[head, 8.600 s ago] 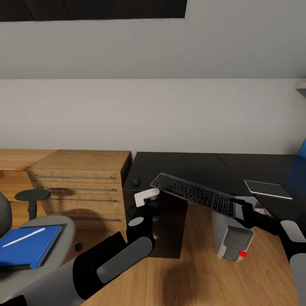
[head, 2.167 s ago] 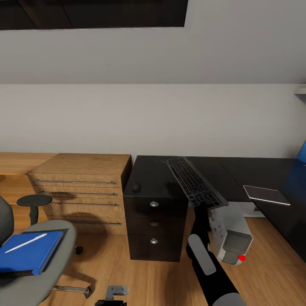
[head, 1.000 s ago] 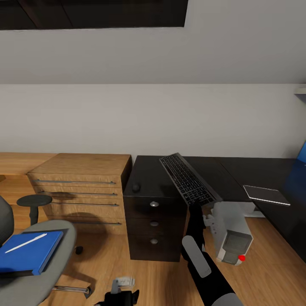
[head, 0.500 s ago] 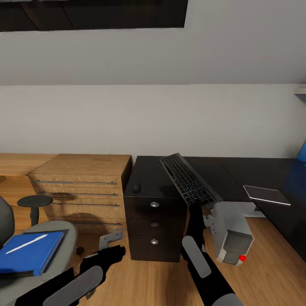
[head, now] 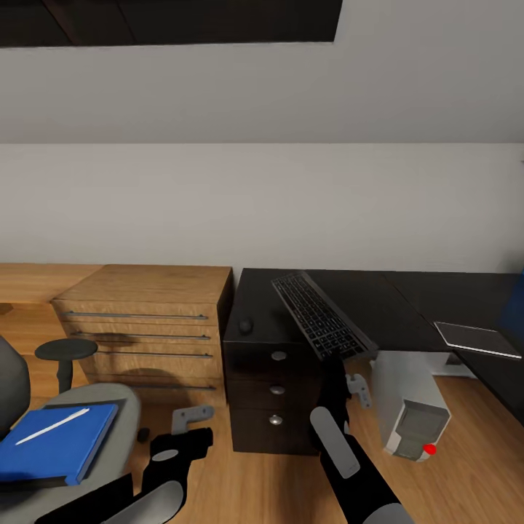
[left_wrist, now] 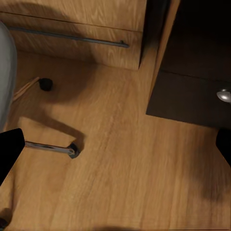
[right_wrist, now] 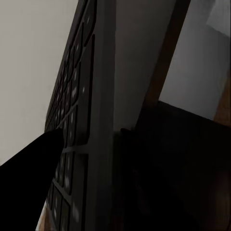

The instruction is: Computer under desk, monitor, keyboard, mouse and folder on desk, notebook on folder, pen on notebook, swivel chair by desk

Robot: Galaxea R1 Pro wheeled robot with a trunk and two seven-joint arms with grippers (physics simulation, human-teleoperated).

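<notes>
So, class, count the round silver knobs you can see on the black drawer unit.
3, stacked down the drawer fronts of the desk: top knob, middle knob, bottom knob. The right arm may hide others.

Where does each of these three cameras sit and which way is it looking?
Head view: high, facing the glossy black desk; both arms show, right tool gripping the slim black keyboard.
Left wrist view: aimed down at the light wooden floor; dark fingertips at the edges.
Right wrist view: along the keyboard.
Head and right wrist views share the keyboard.
</notes>
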